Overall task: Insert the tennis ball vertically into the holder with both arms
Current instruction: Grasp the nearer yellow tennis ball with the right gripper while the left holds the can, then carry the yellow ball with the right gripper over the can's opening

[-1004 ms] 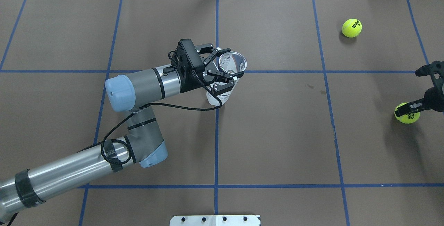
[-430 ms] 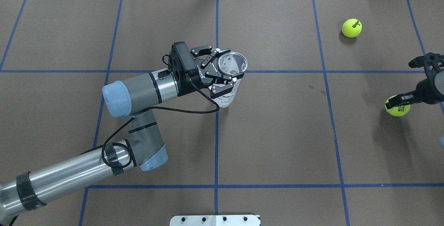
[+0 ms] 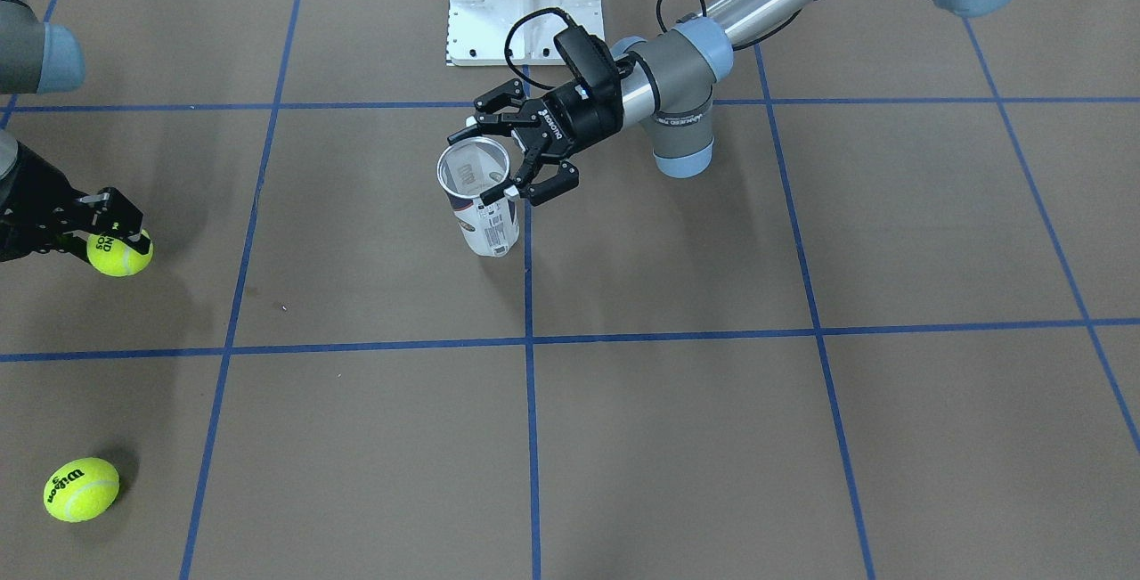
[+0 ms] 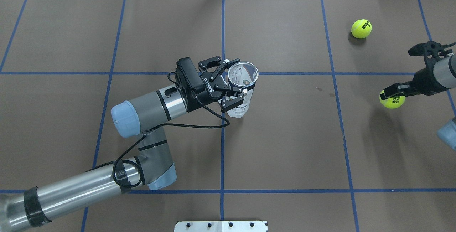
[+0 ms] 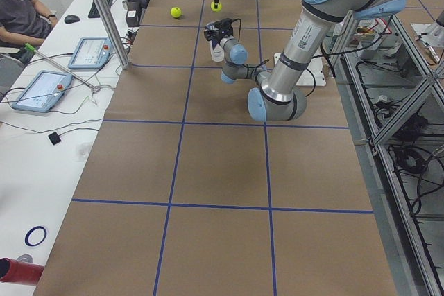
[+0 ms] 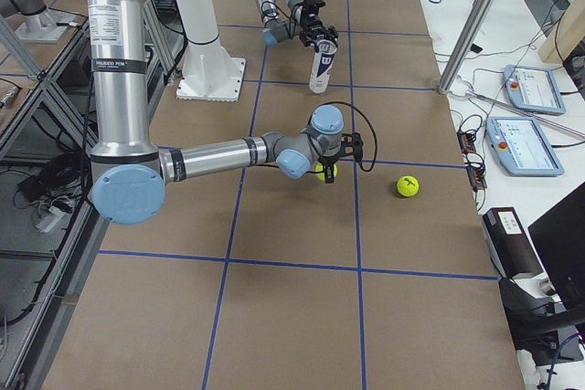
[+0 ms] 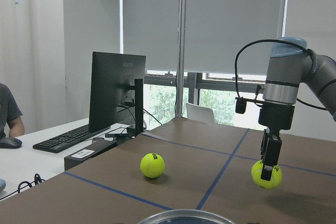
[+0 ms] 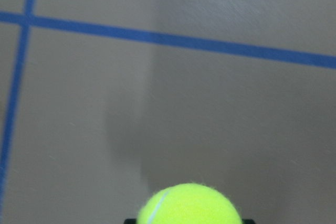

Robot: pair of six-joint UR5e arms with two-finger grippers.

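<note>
The holder (image 4: pixel 241 108), a clear can with a white and navy label and an open silver rim, is held upright above the table's middle. It also shows in the front view (image 3: pixel 488 228), and its rim lies at the bottom of the left wrist view (image 7: pixel 181 217). My left gripper (image 4: pixel 236 80) is shut on it from the side, just below the rim. My right gripper (image 4: pixel 392 94) is shut on a yellow tennis ball (image 4: pixel 392 101) and holds it a little above the table at the far right, seen too in the left wrist view (image 7: pixel 266 174).
A second tennis ball (image 4: pixel 361 28) lies loose on the brown table at the far right. The white pedestal base (image 3: pixel 521 1) sits at the table's near edge by the robot. Blue tape lines cross the table. An operator sits at a side desk (image 5: pixel 21 12).
The left gripper has shifted the holder slightly to the right and towards the robot. The right gripper has carried its ball leftward and farther from the robot, towards the holder.
</note>
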